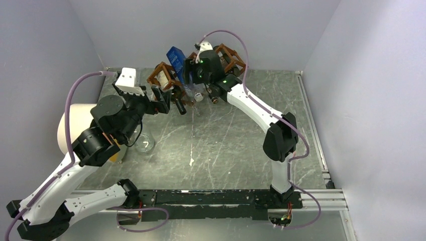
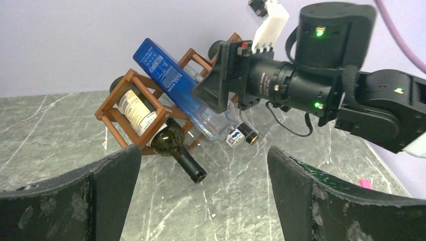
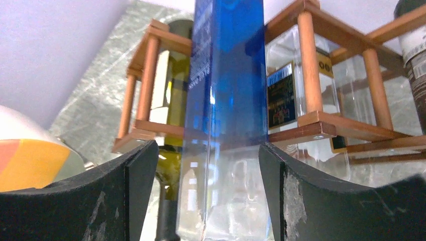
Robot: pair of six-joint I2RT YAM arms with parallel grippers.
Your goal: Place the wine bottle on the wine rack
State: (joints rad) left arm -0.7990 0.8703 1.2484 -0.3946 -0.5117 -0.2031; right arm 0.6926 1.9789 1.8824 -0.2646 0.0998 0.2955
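Observation:
The reddish-brown wine rack stands at the back of the table, also in the left wrist view and the right wrist view. A clear bottle with a blue label lies tilted on top of it. My right gripper is open around this bottle, its right finger at the glass and a gap on the left side. A green wine bottle sits in the rack's left cell, neck out. My left gripper is open and empty, a little in front of the rack.
Other bottles fill the rack: a clear one and a dark one. A white roll and a glass flask stand at the left beside my left arm. Walls close in the back and sides.

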